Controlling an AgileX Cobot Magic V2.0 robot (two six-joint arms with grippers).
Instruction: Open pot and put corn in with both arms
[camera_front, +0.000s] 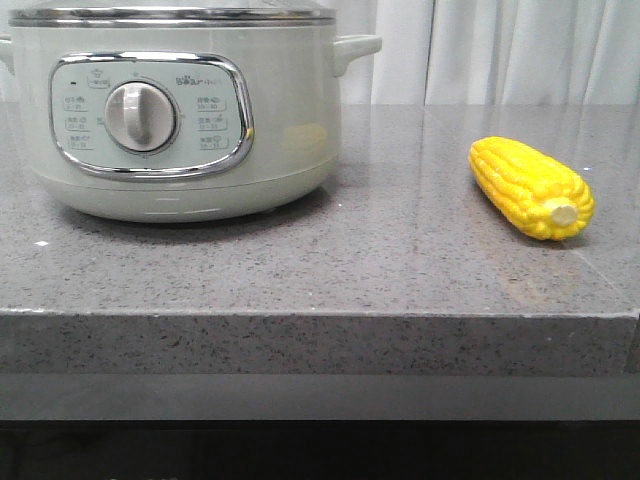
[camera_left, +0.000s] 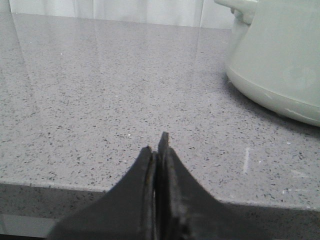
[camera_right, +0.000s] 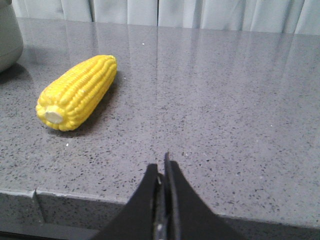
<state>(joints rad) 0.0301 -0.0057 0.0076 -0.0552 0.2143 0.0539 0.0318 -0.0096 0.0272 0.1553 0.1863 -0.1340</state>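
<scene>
The pale grey-green pot (camera_front: 280, 130) stands at the left of the grey counter, its metal-rimmed lid (camera_front: 170, 14) on it and its white dial (camera_front: 139, 116) facing me. The yellow corn (camera_front: 530, 186) lies on the counter at the right, stub end toward me. Neither gripper shows in the front view. My left gripper (camera_left: 157, 147) is shut and empty, over the counter's front edge, with the pot (camera_left: 280, 55) ahead to its right. My right gripper (camera_right: 162, 167) is shut and empty, at the front edge, with the corn (camera_right: 77, 92) ahead to its left.
The speckled grey counter (camera_front: 380, 260) has a front edge near me. A white curtain (camera_front: 500, 50) hangs behind it. The pot's side handle (camera_front: 355, 48) sticks out toward the corn, and its wall shows at the edge of the right wrist view (camera_right: 9, 35).
</scene>
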